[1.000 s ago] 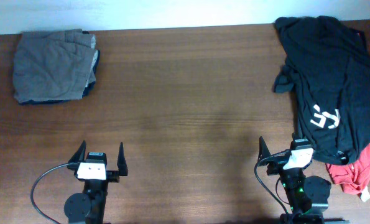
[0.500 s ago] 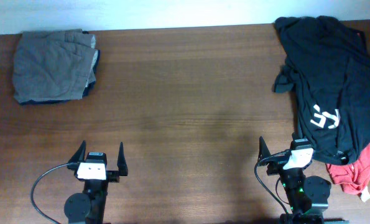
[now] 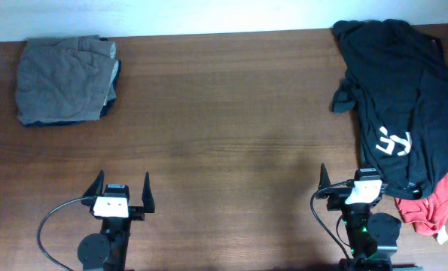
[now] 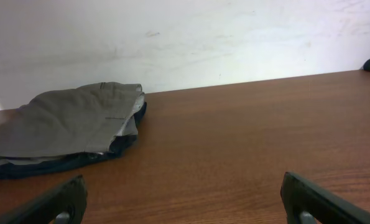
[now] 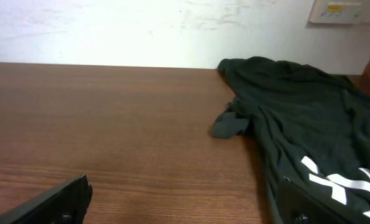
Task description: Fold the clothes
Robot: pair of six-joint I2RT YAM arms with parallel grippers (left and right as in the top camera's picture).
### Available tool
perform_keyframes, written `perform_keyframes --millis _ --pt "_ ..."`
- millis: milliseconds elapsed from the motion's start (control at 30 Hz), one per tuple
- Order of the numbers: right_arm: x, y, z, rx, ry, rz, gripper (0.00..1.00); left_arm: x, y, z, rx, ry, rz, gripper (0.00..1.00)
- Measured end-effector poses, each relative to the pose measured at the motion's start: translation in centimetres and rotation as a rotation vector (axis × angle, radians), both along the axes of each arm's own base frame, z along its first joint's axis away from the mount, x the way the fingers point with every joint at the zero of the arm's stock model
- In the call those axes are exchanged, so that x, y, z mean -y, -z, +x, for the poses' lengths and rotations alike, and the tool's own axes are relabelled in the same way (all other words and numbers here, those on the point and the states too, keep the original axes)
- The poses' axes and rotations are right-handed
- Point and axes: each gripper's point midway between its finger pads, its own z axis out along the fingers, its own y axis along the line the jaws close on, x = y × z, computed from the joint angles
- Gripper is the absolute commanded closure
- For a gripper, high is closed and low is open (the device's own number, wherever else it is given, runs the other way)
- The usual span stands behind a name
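The one black T-shirt [image 3: 404,90], heaped at two o'clock on the desk [image 3: 231,135], looks limp and light, so it is best pinched at a hem or shoulder. One red shirt [image 3: 434,207] peeks out at four o'clock and one folded grey-brown shirt [image 3: 62,79] lies at ten; the left tool [image 3: 123,184] and right tool [image 3: 352,181] both gape wide, empty.
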Motion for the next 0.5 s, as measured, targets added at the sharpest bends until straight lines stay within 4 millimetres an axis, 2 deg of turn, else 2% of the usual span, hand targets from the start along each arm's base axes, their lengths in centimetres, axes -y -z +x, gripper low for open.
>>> perform_keyframes --millis 300,400,500 --pt "-0.1 0.0 0.0 0.002 -0.005 -0.004 0.01 0.0 0.0 0.0 0.000 0.000 0.000 0.01" --pt "-1.1 -0.7 0.1 0.030 -0.064 0.013 0.01 0.1 -0.5 0.0 0.020 0.008 0.001 0.01" --pt "-2.8 -2.4 0.0 0.096 -0.162 0.022 0.01 0.8 -1.9 0.0 0.080 0.045 0.005 0.01"
